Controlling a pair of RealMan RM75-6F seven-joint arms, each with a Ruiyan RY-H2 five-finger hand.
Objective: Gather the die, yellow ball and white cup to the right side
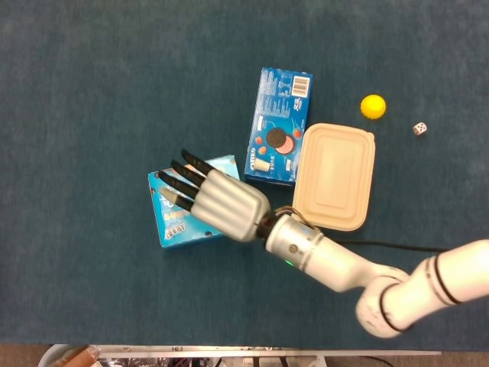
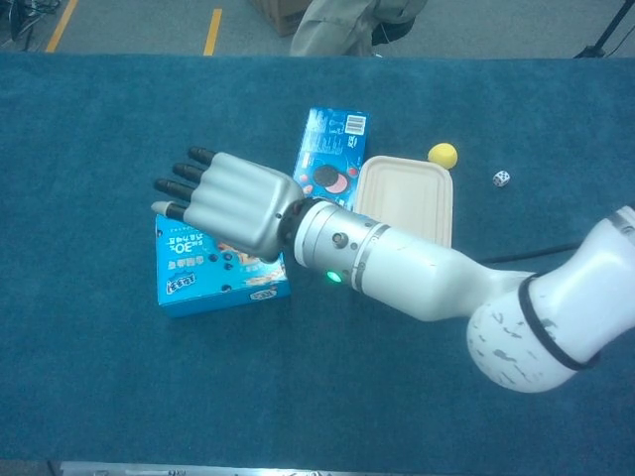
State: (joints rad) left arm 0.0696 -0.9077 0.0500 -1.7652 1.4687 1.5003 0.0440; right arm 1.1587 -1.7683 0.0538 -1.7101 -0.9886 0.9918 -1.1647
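Observation:
The yellow ball (image 1: 373, 106) (image 2: 443, 154) lies at the far right of the blue table cloth, with the small white die (image 1: 419, 128) (image 2: 501, 178) just to its right and slightly nearer. Neither view shows a white cup. My right hand (image 1: 214, 205) (image 2: 223, 201) reaches far to the left, well away from the ball and die. It hovers palm down over a light blue cookie box (image 1: 177, 223) (image 2: 213, 278), fingers stretched out and apart, holding nothing. My left hand shows in neither view.
A dark blue Oreo box (image 1: 279, 122) (image 2: 332, 149) lies beside a beige lidded food container (image 1: 336, 176) (image 2: 405, 198) in the middle. My right forearm crosses the table in front of them. A person stands beyond the far edge.

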